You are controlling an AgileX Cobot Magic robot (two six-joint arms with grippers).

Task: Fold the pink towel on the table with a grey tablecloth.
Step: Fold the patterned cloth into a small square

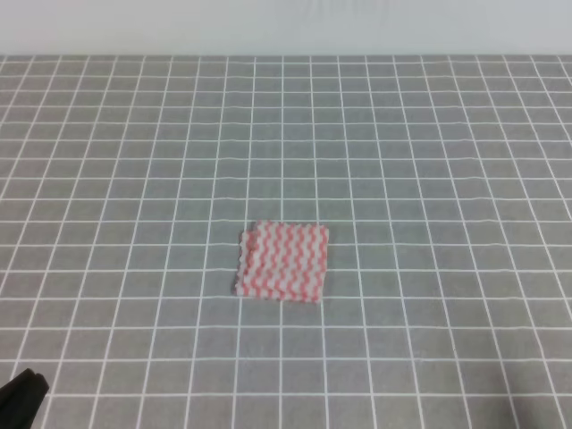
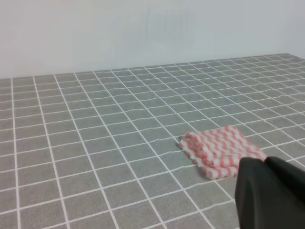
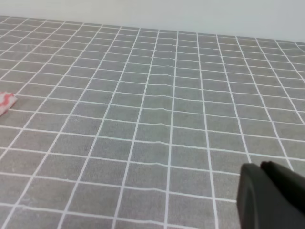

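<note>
Grey cloth marked with a white grid of small squares covers the flat tabletop (image 1: 429,161), which fills nearly the whole exterior high view; a plain pale wall (image 1: 286,25) runs behind its far edge. One small thin cloth with pink-and-white wavy zigzag stripes, the pink towel (image 1: 283,261), lies folded into a compact, roughly square stack a little below the middle of the tabletop, layered edges showing along its left side. In the left wrist view the same towel (image 2: 220,150) lies flat on the grid, its stacked edges facing the camera, just beyond a black part of the left hand (image 2: 269,195) that fills the lower right corner. The right wrist view catches only a pink-and-white corner of the towel (image 3: 5,102) at its left edge, well apart from the black right hand (image 3: 271,198) in the lower right corner. Neither hand touches the towel; whether their fingers stand apart or together cannot be told.
</note>
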